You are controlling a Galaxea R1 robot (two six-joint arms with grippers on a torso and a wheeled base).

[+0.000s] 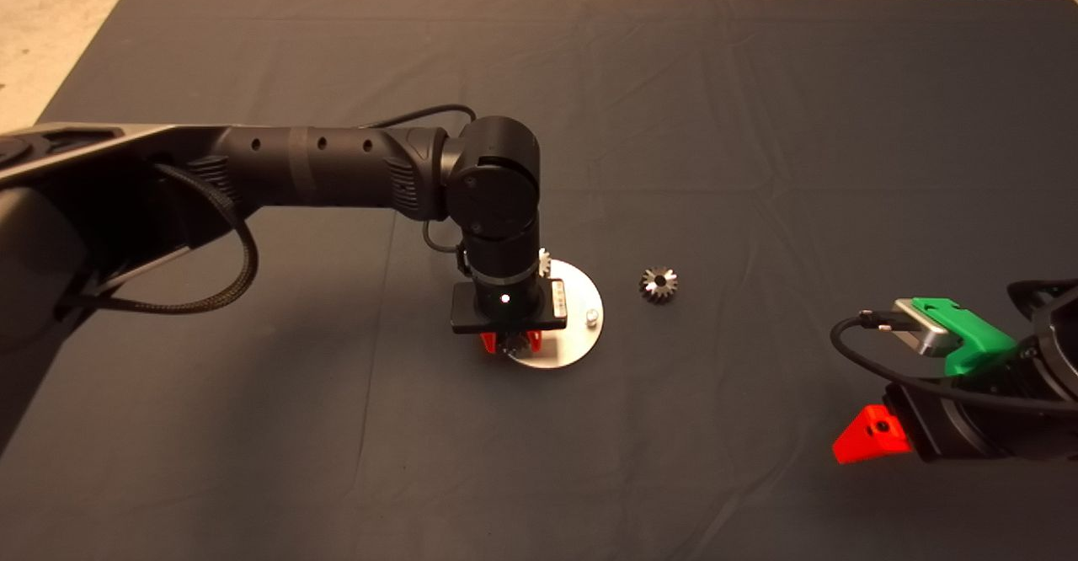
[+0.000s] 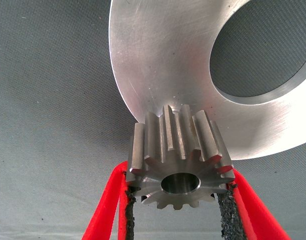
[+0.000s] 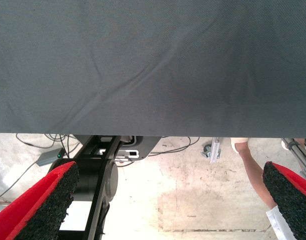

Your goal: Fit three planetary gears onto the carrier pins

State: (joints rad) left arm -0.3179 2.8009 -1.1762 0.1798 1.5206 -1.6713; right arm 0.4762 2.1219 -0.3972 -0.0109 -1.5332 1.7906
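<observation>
My left gripper (image 1: 508, 344) hangs over the near edge of the silver disc (image 1: 581, 338), shut on a planetary gear (image 2: 178, 160). The gear is clamped between the black pads (image 2: 129, 210) at the disc's (image 2: 167, 65) rim. I cannot tell whether a pin is under it. One carrier pin (image 1: 593, 317) stands bare on the disc's right side. A second gear (image 1: 544, 261) peeks out behind the left wrist at the disc's far edge. A third gear (image 1: 659, 283) lies loose on the mat to the right of the disc. My right gripper (image 1: 872, 436) waits at the lower right, open.
The dark mat (image 1: 758, 123) covers the table, with bare floor beyond its far edge. The right wrist view shows the right gripper (image 3: 167, 200) past the mat's edge, with the floor, the robot's base (image 3: 100, 180) and a person's leg (image 3: 252, 167).
</observation>
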